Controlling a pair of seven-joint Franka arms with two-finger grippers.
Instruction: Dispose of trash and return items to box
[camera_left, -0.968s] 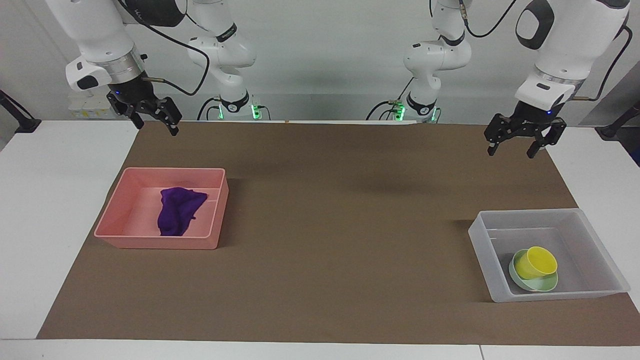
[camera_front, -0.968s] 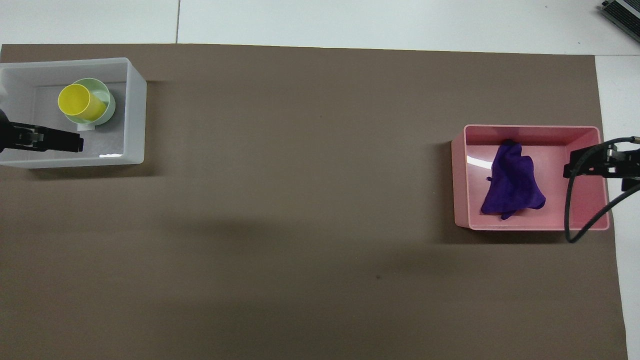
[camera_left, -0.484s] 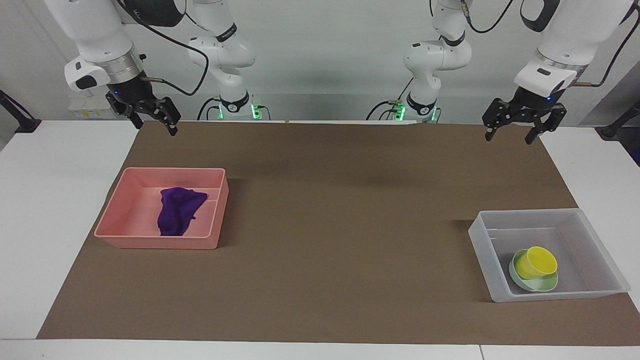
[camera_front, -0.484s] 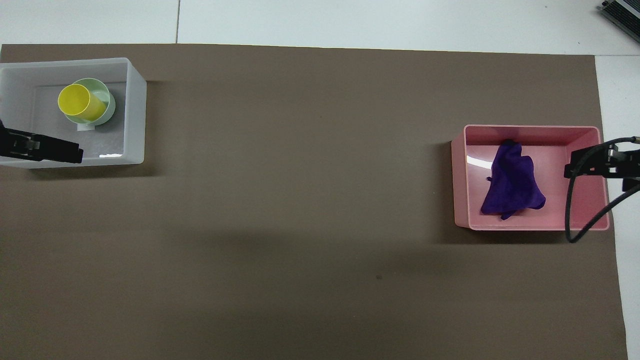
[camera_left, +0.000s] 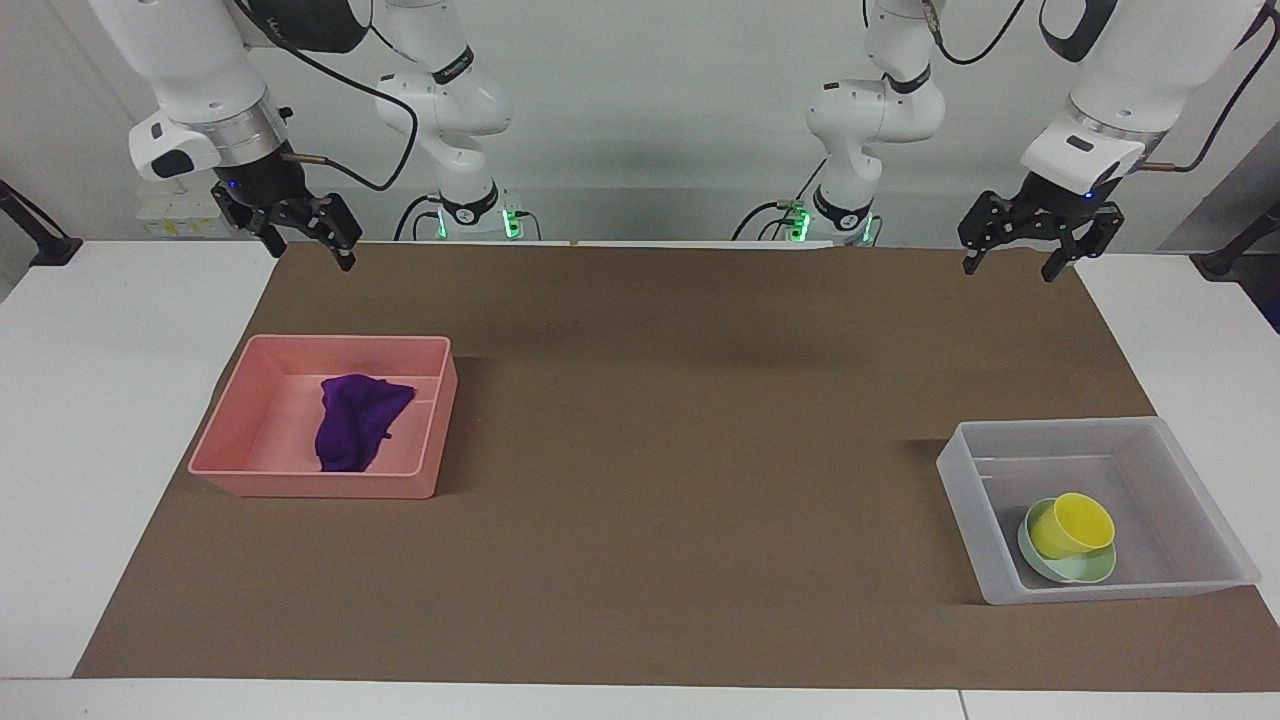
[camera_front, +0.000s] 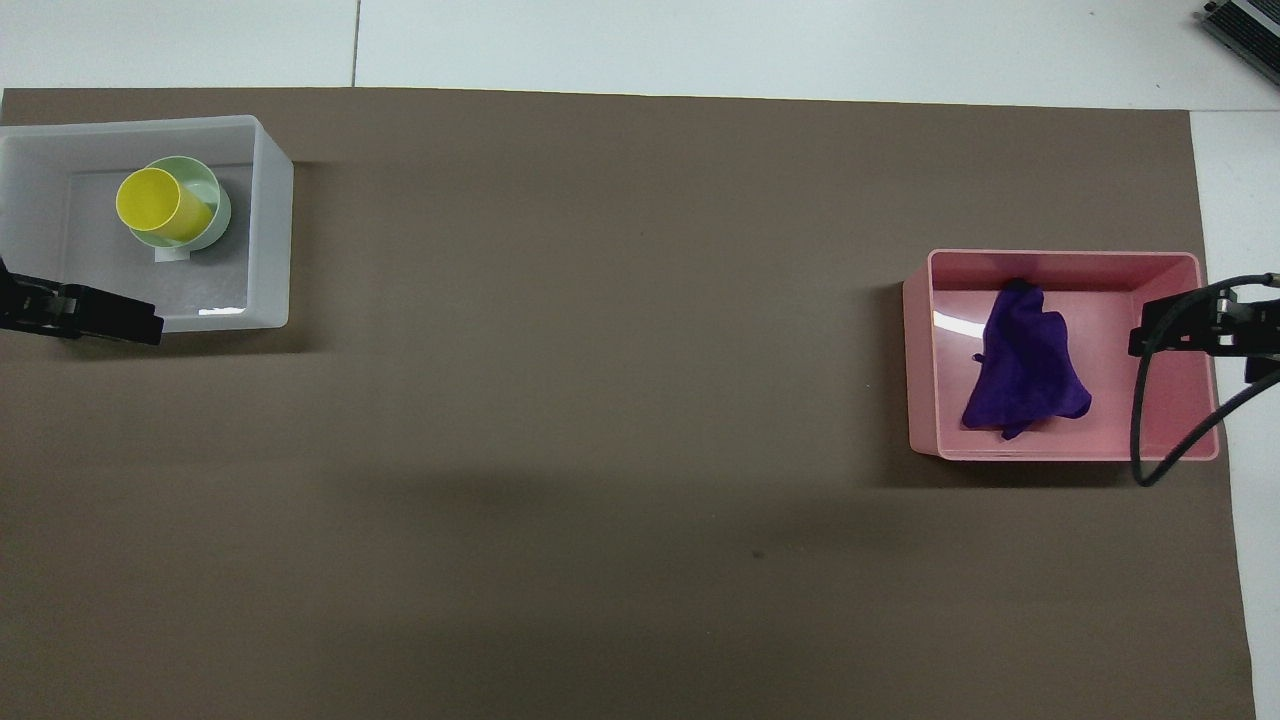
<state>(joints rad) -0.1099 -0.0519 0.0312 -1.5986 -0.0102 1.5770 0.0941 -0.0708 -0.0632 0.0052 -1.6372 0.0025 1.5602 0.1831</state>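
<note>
The purple rag (camera_left: 357, 420) (camera_front: 1025, 361) lies in the pink tray (camera_left: 250, 410) (camera_front: 1180, 300). The yellow cup (camera_left: 1075, 524) (camera_front: 160, 203) lies tilted in the mint-green bowl (camera_left: 1085, 573) (camera_front: 215, 200), inside the clear-grey box (camera_left: 965, 470) (camera_front: 270, 230). My left gripper (camera_left: 1010, 258) (camera_front: 140, 320) is open and empty, raised over the clear-grey box's edge nearest the robots. My right gripper (camera_left: 310, 248) (camera_front: 1150, 330) is open and empty, raised over the pink tray.
A brown mat (camera_left: 650, 450) covers most of the white table (camera_left: 90, 400). The pink tray stands toward the right arm's end, the clear-grey box toward the left arm's end and farther from the robots. A black cable (camera_front: 1150, 420) hangs from the right wrist over the pink tray.
My left gripper has risen and drawn back toward the robots, to over the box's edge. The right gripper has stayed nearly still.
</note>
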